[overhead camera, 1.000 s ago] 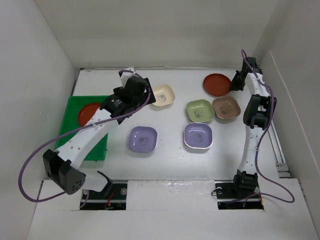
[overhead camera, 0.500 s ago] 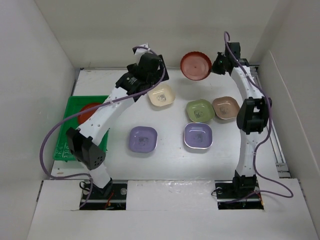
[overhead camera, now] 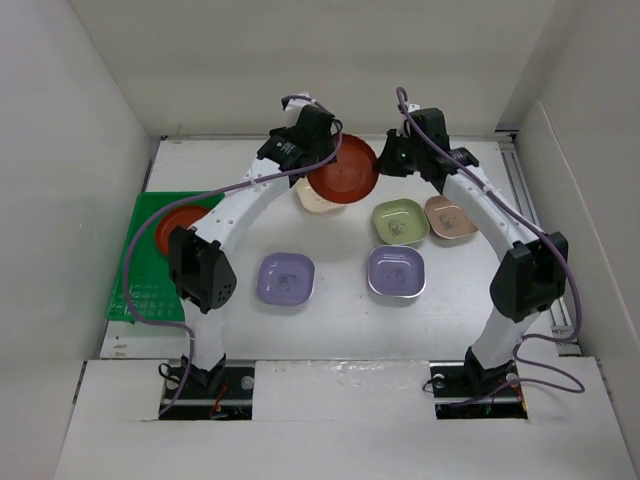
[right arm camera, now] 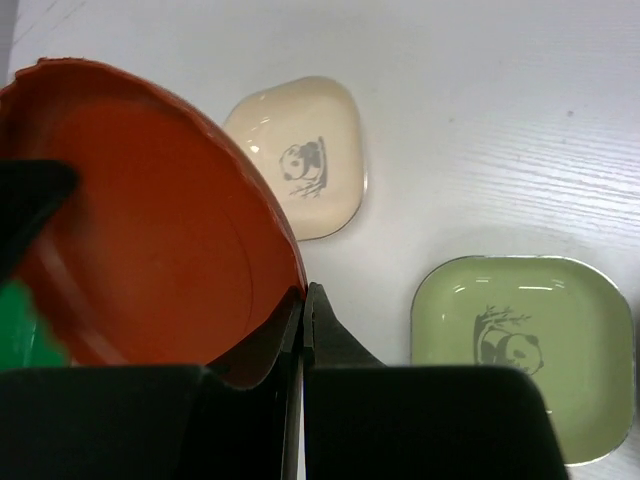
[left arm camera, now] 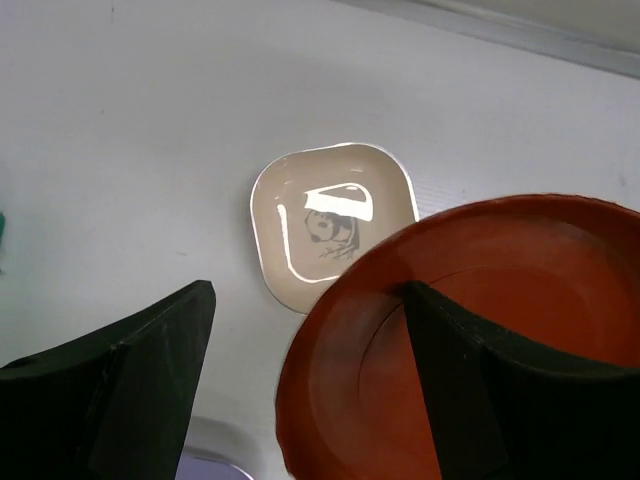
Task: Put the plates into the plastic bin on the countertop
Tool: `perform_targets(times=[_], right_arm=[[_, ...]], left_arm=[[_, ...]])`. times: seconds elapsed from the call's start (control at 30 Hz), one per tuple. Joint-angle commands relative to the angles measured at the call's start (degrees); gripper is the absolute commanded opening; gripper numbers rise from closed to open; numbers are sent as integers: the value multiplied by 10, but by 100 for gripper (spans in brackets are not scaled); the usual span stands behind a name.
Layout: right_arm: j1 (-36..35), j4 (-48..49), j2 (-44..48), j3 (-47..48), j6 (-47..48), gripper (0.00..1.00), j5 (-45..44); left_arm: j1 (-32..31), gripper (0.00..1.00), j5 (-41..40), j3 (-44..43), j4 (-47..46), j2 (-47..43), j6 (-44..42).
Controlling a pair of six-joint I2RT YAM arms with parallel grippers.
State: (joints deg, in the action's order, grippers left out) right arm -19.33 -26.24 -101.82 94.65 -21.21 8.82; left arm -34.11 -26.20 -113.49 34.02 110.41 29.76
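The white countertop (overhead camera: 340, 325) spreads under both my arms. On its left side sits the green bin (overhead camera: 128, 292), with one red-brown plate (overhead camera: 178, 226) lying in its far part.

The second red-brown plate (overhead camera: 343, 170) is up off the surface at the far middle, tilted, and from above it hides part of the cream plate (overhead camera: 312, 200) below it. To the right of those, the light green plate (overhead camera: 400, 221) and the tan-pink plate (overhead camera: 452, 216) lie just beside each other. Nearer to me are the two lavender ones, the left lavender plate (overhead camera: 286, 278) and the right lavender plate (overhead camera: 396, 271), well apart from each other. All five lie flat on the countertop, outside the bin.

My right gripper (right arm camera: 302, 300) is pinched tight on the raised plate's rim, one finger on each face, and carries it. My left gripper (left arm camera: 305, 295) meets it from the left with its fingers spread wide. The plate's left rim sits in the gap, one finger (left arm camera: 150, 380) outside it and the other over the plate's inner face. Whether that finger touches, I cannot tell.
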Motion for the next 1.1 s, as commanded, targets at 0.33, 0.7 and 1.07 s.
perform_targets(times=[0.33, 0.7, 1.07], right_arm=[[-29, 34, 87, 11, 20, 0, 10], [5, 45, 87, 11, 20, 0, 144], [40, 74, 64, 0, 20, 0, 301]], left_arm=[[6, 18, -7, 100, -6, -75, 21], [6, 38, 4, 158, -38, -130, 16], [6, 0, 40, 209, -77, -182, 16]])
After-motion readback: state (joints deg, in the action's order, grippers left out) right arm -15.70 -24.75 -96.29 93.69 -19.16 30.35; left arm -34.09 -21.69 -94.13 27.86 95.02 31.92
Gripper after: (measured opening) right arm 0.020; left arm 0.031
